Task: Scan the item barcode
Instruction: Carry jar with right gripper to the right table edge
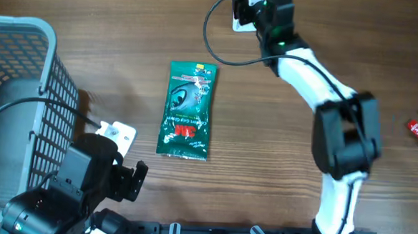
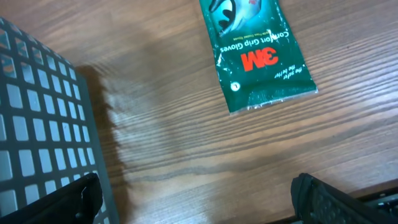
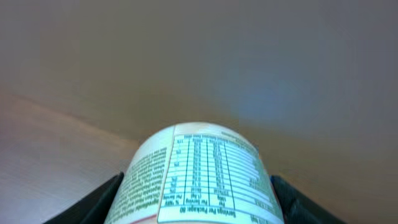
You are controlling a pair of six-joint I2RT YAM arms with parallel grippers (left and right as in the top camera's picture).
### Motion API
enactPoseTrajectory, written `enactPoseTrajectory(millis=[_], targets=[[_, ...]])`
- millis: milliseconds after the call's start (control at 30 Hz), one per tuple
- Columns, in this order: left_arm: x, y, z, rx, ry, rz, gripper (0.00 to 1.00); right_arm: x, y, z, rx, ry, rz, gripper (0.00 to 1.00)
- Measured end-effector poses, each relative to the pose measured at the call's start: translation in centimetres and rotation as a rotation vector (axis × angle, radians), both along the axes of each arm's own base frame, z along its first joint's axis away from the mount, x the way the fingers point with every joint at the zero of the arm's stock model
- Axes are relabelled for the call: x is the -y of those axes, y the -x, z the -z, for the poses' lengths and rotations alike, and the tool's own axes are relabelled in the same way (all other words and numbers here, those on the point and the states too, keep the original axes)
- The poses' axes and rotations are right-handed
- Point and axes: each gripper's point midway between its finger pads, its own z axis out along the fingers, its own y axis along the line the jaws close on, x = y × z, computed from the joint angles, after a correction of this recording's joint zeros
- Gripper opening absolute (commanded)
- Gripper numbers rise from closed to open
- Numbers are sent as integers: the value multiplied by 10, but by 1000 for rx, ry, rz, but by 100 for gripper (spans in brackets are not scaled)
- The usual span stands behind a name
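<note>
Wooden table [image 1: 128,27], basket [image 1: 25,71] at far left, right end effector [image 3: 196,210] clasping bottle [image 3: 199,165]

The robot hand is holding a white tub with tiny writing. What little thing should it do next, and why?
Probably roll the wrist a little to turn the white container. The right gripper is closed on it, and the right wrist view shows only its nutrition table, no barcode. A small turn may bring the barcode round, though where it sits cannot be told.
</note>
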Motion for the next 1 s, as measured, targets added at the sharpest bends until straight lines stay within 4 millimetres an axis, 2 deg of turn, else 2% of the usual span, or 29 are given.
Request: enactPoseTrajectory(millis=[167,400,467,533,567,600,633,667,733,767,800,833,867,900,933,1000], targets=[[0,0,0,-1,-1,0,100,4,-24,43,123,11,40,56],[0,0,0,0,0,0,100,21,-32,37,152,20,61,57],[0,0,0,-1,-1,0,100,22,-32,45,119,31,61,56],[0,0,0,-1,-1,0,100,28,-29,64,19,63,60,57],[0,0,0,0,0,-1,100,36,-26,63,-27,76,66,58],[0,0,0,-1,0,0,100,49,-25,49,-42,78,80,58],[0,0,0,1,0,0,100,73,-20,25,-67,77,111,58],[0,0,0,0,0,0,100,106,-14,-11,-66,58,162,58],[0,0,0,2,0,0,100,182,10,-57,-131,37,281,58],[0,0,0,2,1,0,100,231,24,-75,-152,23,367,57],[0,0,0,1,0,0,100,274,38,-77,-202,10,447,57],[0,0,0,1,0,-1,100,321,56,-63,-286,-7,542,57],[0,0,0,0,0,0,100,361,76,-38,-388,-30,627,57],[0,0,0,1,0,0,100,384,91,-15,-475,-54,681,58],[0,0,0,2,0,0,100,411,110,18,-579,-81,743,58],[0,0,0,2,0,0,100,436,129,55,-689,-115,798,58]])
